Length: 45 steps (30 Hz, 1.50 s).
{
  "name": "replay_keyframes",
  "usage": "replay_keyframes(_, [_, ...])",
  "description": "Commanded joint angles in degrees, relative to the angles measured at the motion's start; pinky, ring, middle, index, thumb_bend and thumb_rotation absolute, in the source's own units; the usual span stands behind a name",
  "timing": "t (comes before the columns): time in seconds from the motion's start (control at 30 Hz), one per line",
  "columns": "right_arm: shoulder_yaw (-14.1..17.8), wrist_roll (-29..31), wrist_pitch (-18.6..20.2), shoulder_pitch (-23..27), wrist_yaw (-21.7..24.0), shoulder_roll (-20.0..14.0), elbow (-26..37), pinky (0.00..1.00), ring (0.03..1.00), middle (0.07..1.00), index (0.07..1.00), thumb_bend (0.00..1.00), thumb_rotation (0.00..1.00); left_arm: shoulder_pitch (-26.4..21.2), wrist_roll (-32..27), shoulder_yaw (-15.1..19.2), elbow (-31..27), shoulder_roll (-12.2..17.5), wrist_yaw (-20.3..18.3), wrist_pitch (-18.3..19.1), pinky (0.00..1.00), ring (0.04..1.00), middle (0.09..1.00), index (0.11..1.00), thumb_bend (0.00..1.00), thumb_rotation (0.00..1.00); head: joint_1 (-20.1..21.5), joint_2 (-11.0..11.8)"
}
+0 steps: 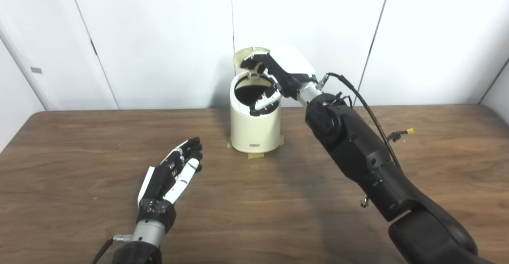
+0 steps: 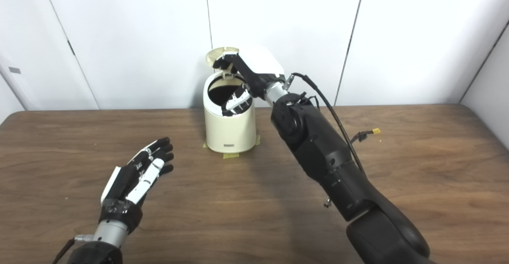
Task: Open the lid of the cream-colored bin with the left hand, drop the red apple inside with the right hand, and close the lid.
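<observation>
Nearest, the left hand [image 1: 171, 172] hovers well above the table [image 1: 79, 216], fingers extended and slightly spread, holding nothing, well apart from the bin. Further back the right hand [image 1: 268, 83] sits at the mouth of the cream-colored bin [image 1: 254, 131], fingers apart, some over the dark opening and some up near the lid [image 1: 248, 55], which stands tipped up at the back. No red apple is visible anywhere; cannot tell whether it lies inside, the interior reads only as dark. Handling judgement: the bin looks like light rigid plastic, smooth-walled, and yellow tape tabs [image 1: 256, 155] at the base appear to pin it down, so it should not skate. The lid looks thin, hinged at the rear; best pushed at its front edge, gently. A small plate [image 1: 255, 145] low on the front is too small to read; no other legible writing.
</observation>
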<state>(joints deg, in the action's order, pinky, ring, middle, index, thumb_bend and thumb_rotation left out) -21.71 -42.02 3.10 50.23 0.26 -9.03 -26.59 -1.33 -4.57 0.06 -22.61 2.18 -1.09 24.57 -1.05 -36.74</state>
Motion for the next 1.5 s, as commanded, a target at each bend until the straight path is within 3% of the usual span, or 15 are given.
replay_keyframes(0.0, [0.05,-1.01,-0.16,3.13,-0.95,-0.94,1.14,0.82,0.819,0.792,0.694,0.84,0.09,-1.55,-0.18,0.03,-1.95,-0.01,-0.33,-0.88,0.82,0.858,0.857,0.839,0.45,0.46,0.03,-0.07])
replay_keyframes(0.1, [0.41,-1.00,-1.08,2.78,-2.30,-0.95,1.78,0.72,0.770,0.750,0.674,0.84,0.09,-1.46,-0.13,-0.06,-1.96,0.10,-0.46,-1.15,0.82,0.857,0.858,0.841,0.44,0.45,0.03,-0.07])
replay_keyframes(0.17, [1.37,0.19,-2.23,2.16,-3.48,-0.65,2.76,0.61,0.682,0.688,0.645,0.83,0.05,-1.39,-0.28,-0.03,-1.84,0.23,-0.63,-1.42,0.82,0.859,0.859,0.843,0.44,0.45,0.22,-0.07])
replay_keyframes(0.2, [2.04,1.15,-2.89,1.75,-4.02,-0.41,3.36,0.52,0.595,0.639,0.571,0.68,0.08,-1.39,-0.39,0.03,-1.72,0.30,-0.71,-1.55,0.83,0.861,0.861,0.845,0.44,0.46,0.22,-0.07])
replay_keyframes(0.23, [2.64,1.96,-3.60,1.34,-4.62,-0.22,4.01,0.44,0.480,0.562,0.557,0.58,0.03,-1.39,-0.36,0.11,-1.75,0.28,-0.63,-1.36,0.83,0.862,0.863,0.845,0.44,0.46,0.33,-0.04])
replay_keyframes(0.33, [3.88,3.06,-4.89,0.08,-6.16,-0.04,6.17,0.36,0.413,0.508,0.539,0.51,0.00,-1.47,-0.16,0.26,-1.70,0.25,-0.39,-0.93,0.83,0.862,0.862,0.845,0.44,0.46,0.62,0.09])
replay_keyframes(0.47, [6.24,6.13,-3.49,-1.38,-4.54,0.39,9.65,0.36,0.418,0.496,0.504,0.50,0.00,-1.53,-0.33,0.45,-1.13,0.60,-0.66,-1.37,0.84,0.867,0.867,0.847,0.43,0.46,0.87,0.22])
replay_keyframes(0.6, [10.86,12.73,-2.04,-2.37,-3.46,1.88,11.46,0.35,0.426,0.490,0.491,0.50,0.00,-1.59,-0.43,0.94,-0.71,0.61,-0.49,-1.59,0.83,0.859,0.863,0.841,0.43,0.45,1.10,0.53])
replay_keyframes(0.73, [15.37,17.94,4.76,-3.77,-1.68,3.54,14.93,0.33,0.432,0.516,0.492,0.50,0.00,-1.75,-0.81,1.58,-0.61,0.84,-0.69,-1.92,0.83,0.858,0.861,0.840,0.41,0.45,0.97,0.62])
replay_keyframes(1.03, [19.10,22.97,14.68,-10.37,1.30,2.48,25.87,0.33,0.421,0.509,0.525,0.50,0.00,-3.36,-1.04,2.57,-0.38,2.12,-1.04,-1.34,0.83,0.860,0.858,0.835,0.44,0.46,1.12,0.62])
replay_keyframes(1.23, [23.23,30.57,19.69,-17.66,3.74,3.09,33.44,0.45,0.442,0.503,0.509,0.52,0.00,-6.29,0.20,2.58,0.96,4.49,-1.97,-0.39,0.82,0.853,0.855,0.838,0.42,0.48,1.23,0.83])
replay_keyframes(1.3, [24.27,33.13,21.74,-20.20,4.95,3.15,35.51,0.50,0.567,0.505,0.492,0.52,0.00,-7.41,0.25,2.63,1.24,5.25,-2.26,0.18,0.83,0.851,0.853,0.843,0.42,0.48,1.26,0.86])
replay_keyframes(1.37, [25.05,35.73,23.10,-22.65,5.72,3.29,37.20,0.60,0.671,0.682,0.497,0.51,0.13,-8.60,0.49,2.56,1.54,6.20,-2.57,0.48,0.83,0.847,0.847,0.844,0.43,0.48,1.10,1.06])
replay_keyframes(1.4, [25.23,36.45,23.46,-23.98,5.88,3.23,37.93,0.63,0.699,0.717,0.498,0.51,0.14,-9.25,0.63,2.46,1.70,6.66,-2.75,0.51,0.83,0.847,0.845,0.843,0.43,0.49,1.10,1.06])
replay_keyframes(1.47, [24.89,36.62,23.70,-26.65,5.87,2.88,39.08,0.70,0.760,0.780,0.697,0.56,0.38,-10.69,1.03,2.12,2.00,7.83,-3.29,0.94,0.83,0.851,0.850,0.847,0.44,0.51,0.81,1.19])
